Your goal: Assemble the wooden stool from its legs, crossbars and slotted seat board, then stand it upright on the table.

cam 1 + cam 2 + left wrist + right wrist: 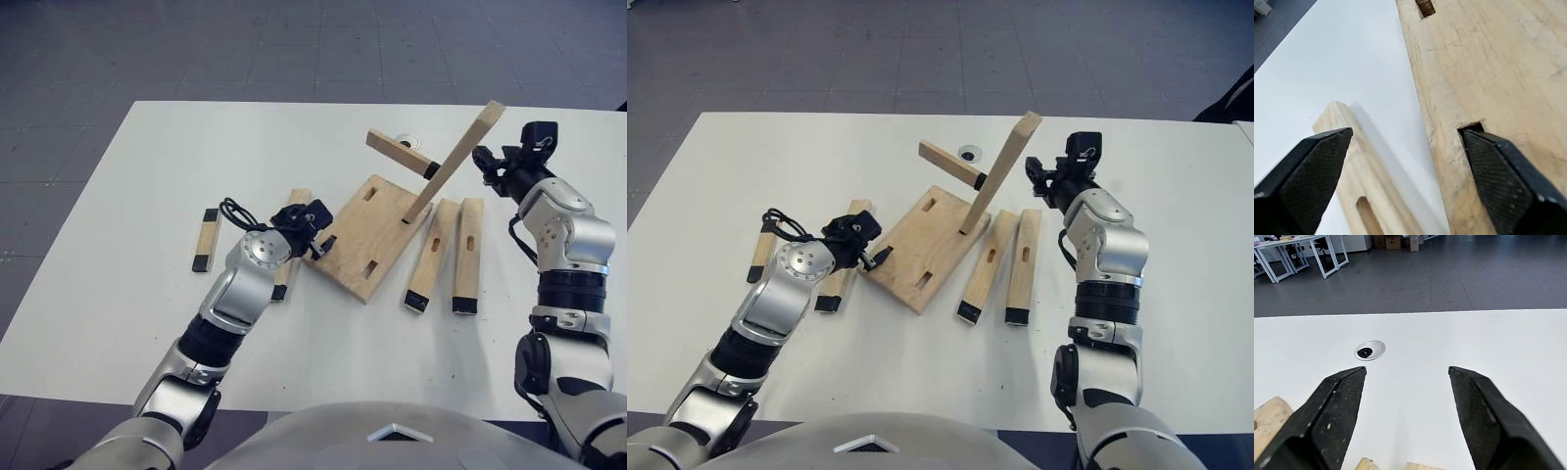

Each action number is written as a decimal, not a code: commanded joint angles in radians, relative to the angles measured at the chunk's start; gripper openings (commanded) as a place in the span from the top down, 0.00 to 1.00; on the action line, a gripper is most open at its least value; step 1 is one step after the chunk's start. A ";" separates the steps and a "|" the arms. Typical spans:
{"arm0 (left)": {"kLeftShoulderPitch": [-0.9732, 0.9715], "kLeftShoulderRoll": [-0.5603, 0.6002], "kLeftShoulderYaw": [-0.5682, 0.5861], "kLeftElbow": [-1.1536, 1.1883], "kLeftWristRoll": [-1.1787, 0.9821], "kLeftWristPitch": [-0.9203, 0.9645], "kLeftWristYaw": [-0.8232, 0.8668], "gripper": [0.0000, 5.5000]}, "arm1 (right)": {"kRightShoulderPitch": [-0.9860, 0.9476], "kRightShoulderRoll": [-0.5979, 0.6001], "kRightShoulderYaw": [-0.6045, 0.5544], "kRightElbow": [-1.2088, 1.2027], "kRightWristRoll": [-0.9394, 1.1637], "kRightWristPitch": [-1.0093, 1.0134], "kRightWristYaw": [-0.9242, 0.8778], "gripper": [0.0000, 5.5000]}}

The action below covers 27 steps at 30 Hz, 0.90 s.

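The slotted seat board (377,235) lies flat mid-table. One leg (456,162) stands tilted in its far slot, with a crossbar (400,152) sticking out from it to the left. My right gripper (487,162) is open just right of that leg's upper part, not touching it; in the right wrist view its fingers (1337,416) are spread over bare table. My left gripper (318,233) is open at the board's left edge. One of its fingers (1312,171) is over a slotted leg (1366,196) lying there, the other is at the seat board (1498,73) edge.
Two more legs (431,255) (468,255) lie side by side right of the board. A short black-tipped piece (205,240) lies at the left. A round cable grommet (1370,350) sits in the white table (147,176) behind the standing leg.
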 commanded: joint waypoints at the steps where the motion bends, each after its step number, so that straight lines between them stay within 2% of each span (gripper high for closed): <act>1: 0.073 0.051 0.069 0.011 0.043 0.043 0.078 0.25 | -0.025 0.009 -0.011 -0.022 0.002 0.009 -0.035 0.43; 5: 0.071 0.027 0.081 0.009 0.052 0.041 0.133 0.25 | 0.001 0.018 0.045 -0.040 -0.001 0.035 -0.004 0.43; 9: -0.022 -0.084 0.014 0.000 0.003 0.045 0.110 0.25 | -0.008 0.036 0.084 -0.039 -0.002 0.041 0.008 0.43; 12: -0.059 -0.107 -0.018 -0.040 -0.022 0.082 0.074 0.25 | -0.017 0.036 0.089 -0.037 -0.003 0.035 0.009 0.43; 16: -0.076 -0.085 -0.014 -0.073 -0.032 0.115 0.059 0.25 | -0.025 0.028 0.082 -0.034 -0.006 0.023 0.003 0.43; 23: 0.012 0.030 -0.021 -0.078 -0.039 0.100 0.022 0.25 | -0.079 0.024 0.043 -0.044 0.007 -0.015 -0.020 0.43; 27: -0.004 -0.001 0.020 -0.077 -0.055 0.044 0.053 0.25 | -0.139 0.021 0.034 -0.030 0.013 -0.033 -0.021 0.43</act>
